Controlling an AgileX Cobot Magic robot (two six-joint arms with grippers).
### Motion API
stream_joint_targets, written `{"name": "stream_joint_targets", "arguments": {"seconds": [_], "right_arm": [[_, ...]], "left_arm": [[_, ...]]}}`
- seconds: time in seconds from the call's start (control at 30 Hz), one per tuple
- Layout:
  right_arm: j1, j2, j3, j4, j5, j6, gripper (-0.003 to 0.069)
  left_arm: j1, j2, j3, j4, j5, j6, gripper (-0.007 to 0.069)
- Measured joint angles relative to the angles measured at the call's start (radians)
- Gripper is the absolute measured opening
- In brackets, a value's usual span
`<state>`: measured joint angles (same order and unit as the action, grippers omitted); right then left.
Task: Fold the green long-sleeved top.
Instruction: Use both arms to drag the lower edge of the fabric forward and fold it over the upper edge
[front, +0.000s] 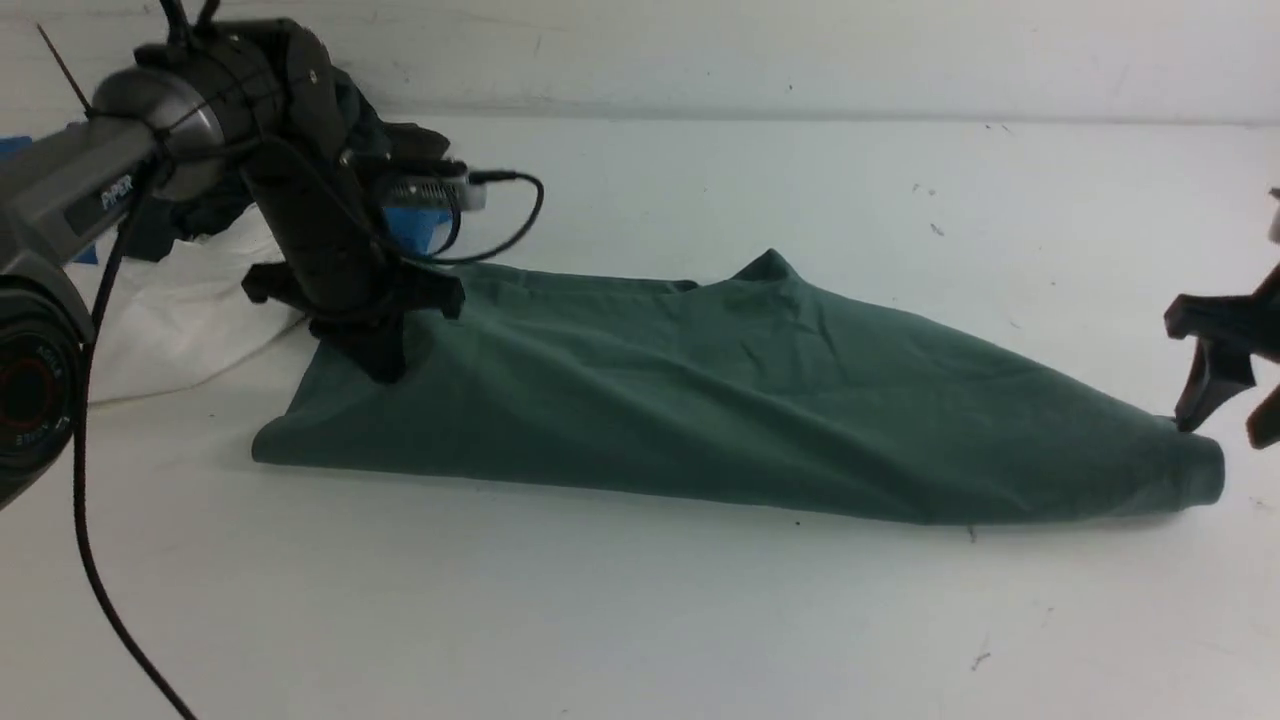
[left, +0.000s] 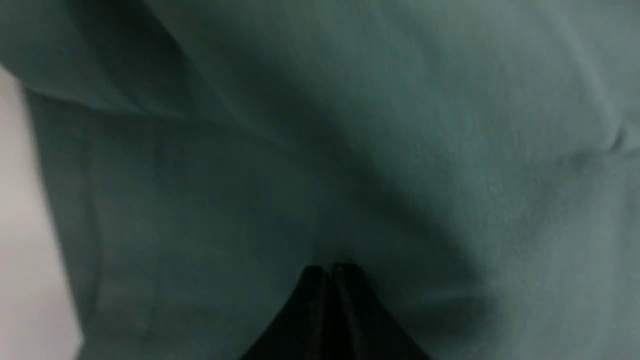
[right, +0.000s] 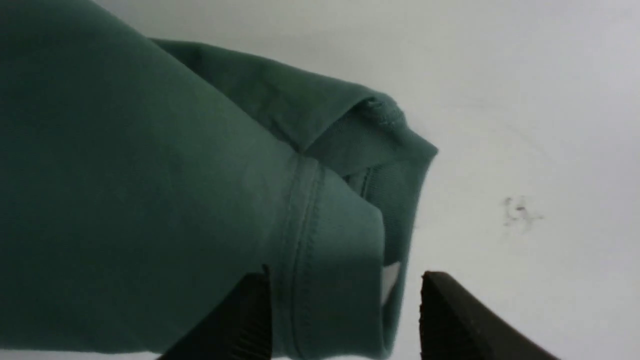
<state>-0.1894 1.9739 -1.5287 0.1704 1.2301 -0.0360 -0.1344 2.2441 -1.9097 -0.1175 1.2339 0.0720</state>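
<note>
We count one green long-sleeved top (front: 700, 400) on the white tabletop (front: 640, 620). It lies folded into a long, narrow shape that runs from the left side across to the right, wide at the left end and tapering to a stitched hem band at the right end. A small peak of cloth stands up along its far edge near the middle.

We count two pincers. The left pincer (front: 378, 360) points down onto the left end of the top. In the left wrist view its two fingers are clenched together, with the tips (left: 327, 272) pressed against the green cloth (left: 450, 125). We cannot tell whether a fold of cloth is caught between them. A strip of tabletop (left: 20, 225) shows beside the edge of the top.

The right pincer (front: 1228, 415) sits at the right end of the top, just above the hem band. In the right wrist view it is released (right: 345, 275): one finger lies over the cloth (right: 125, 175), the other stands clear over the bare tabletop (right: 525, 100), and the hem band lies between them, unclamped. A small white patch (right: 390, 280) shows inside the open end.

Behind the left arm, at the far left, lie three other pieces: one white cloth (front: 190, 320), one dark garment (front: 390, 130) and one blue piece (front: 420, 232). One black cable (front: 90, 520) hangs from the left arm.
</note>
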Motion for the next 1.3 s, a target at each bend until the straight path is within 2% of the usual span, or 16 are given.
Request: {"name": "stream_joint_targets", "arguments": {"seconds": [0.23,0.37,0.5,0.53,0.57,0.9,1.03,1.1,1.13,1.17,1.2,1.3], "right_arm": [[0.000,0.083,0.000,0.051,-0.024,-0.022,0.0370],[0.000,0.091,0.001,0.058,-0.042,-0.049,0.0303],[0.000,0.064,0.001,0.065,-0.040,-0.065,0.0102],[0.000,0.064,0.001,0.065,-0.039,-0.066,0.0092],[0.000,0.041,0.001,0.055,-0.035,-0.067,0.0032],[0.001,0.005,0.001,-0.006,-0.071,-0.025,0.0014],[0.001,0.052,0.001,-0.021,-0.076,-0.023,0.0067],[0.001,0.074,0.001,-0.036,-0.064,-0.023,0.0159],[0.001,0.077,0.001,-0.039,-0.061,-0.023,0.0168],[0.001,0.082,0.001,-0.052,-0.041,-0.020,0.0240],[0.001,0.084,0.000,-0.055,-0.036,-0.017,0.0262],[0.001,0.082,-0.024,-0.114,-0.019,0.021,0.0442]], "left_arm": [[-0.015,0.029,0.057,0.075,-0.012,-0.051,-0.0004],[-0.016,0.030,0.058,0.101,-0.013,-0.067,-0.0004],[-0.017,0.029,0.064,0.105,-0.018,-0.072,-0.0004],[-0.017,0.029,0.064,0.105,-0.017,-0.072,-0.0004],[-0.017,0.029,0.065,0.105,-0.019,-0.072,-0.0004],[-0.018,0.027,0.066,0.104,-0.020,-0.072,-0.0004],[-0.018,0.027,0.066,0.103,-0.020,-0.072,-0.0004],[-0.018,0.023,0.067,0.103,-0.021,-0.072,-0.0004],[-0.018,0.023,0.067,0.104,-0.021,-0.072,-0.0004],[-0.018,0.019,0.070,0.111,-0.021,-0.072,-0.0004],[-0.018,0.019,0.070,0.112,-0.021,-0.072,-0.0004],[-0.018,-0.010,0.077,0.124,-0.022,-0.077,-0.0004]]}}
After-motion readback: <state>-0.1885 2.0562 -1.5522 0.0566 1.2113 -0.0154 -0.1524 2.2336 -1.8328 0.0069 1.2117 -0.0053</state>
